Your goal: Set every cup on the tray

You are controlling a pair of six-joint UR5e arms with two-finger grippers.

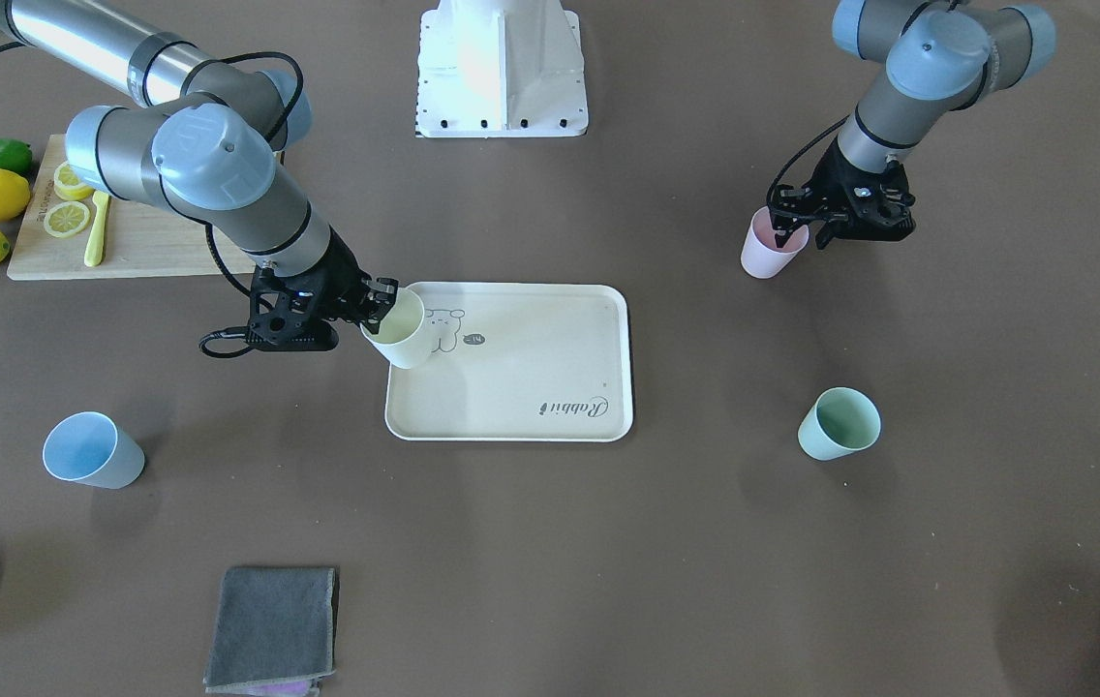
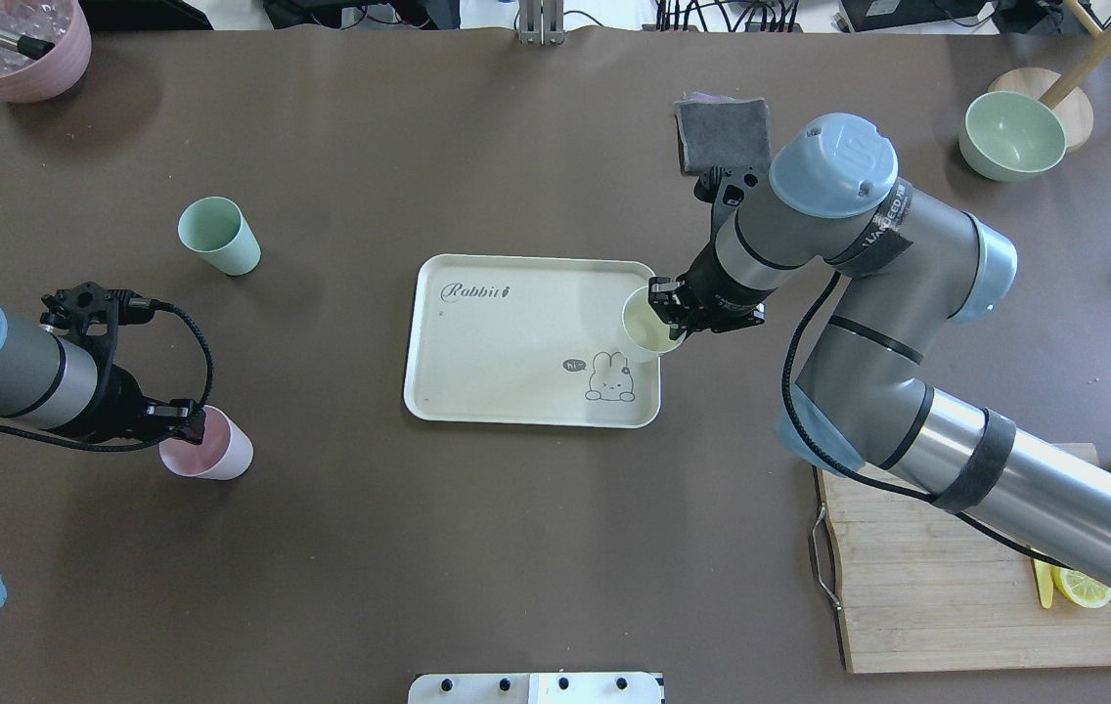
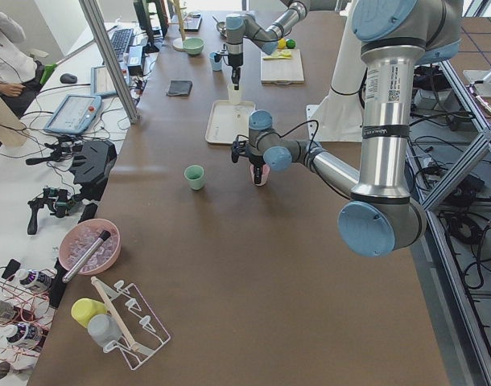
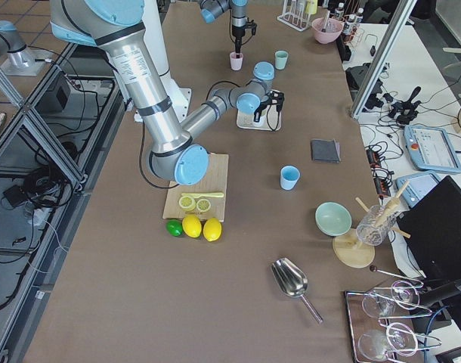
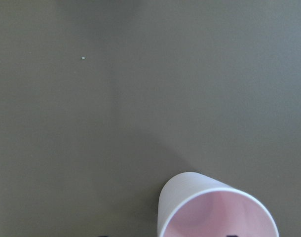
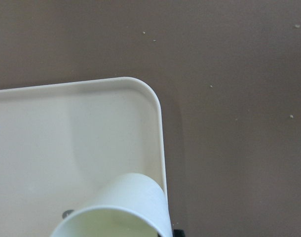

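Note:
The cream tray (image 1: pixel 531 358) lies mid-table, also in the overhead view (image 2: pixel 507 342). My right gripper (image 1: pixel 383 298) is shut on the rim of the pale yellow cup (image 1: pixel 405 337), which is tilted over the tray's edge beside the rabbit drawing; the cup also shows in the right wrist view (image 6: pixel 121 207). My left gripper (image 2: pixel 186 420) is closing on the rim of the pink cup (image 2: pixel 213 452), one finger inside, away from the tray. The mint green cup (image 2: pixel 219 236) and the light blue cup (image 1: pixel 90 452) stand upright on the table, apart from the tray.
A wooden cutting board (image 1: pixel 153 247) with lemon slices, with whole lemons and a lime beside it, lies behind my right arm. A folded grey cloth (image 1: pixel 271 627), a pale-green bowl (image 2: pixel 1010 135) and a mauve pot (image 2: pixel 13 44) sit along the far edge.

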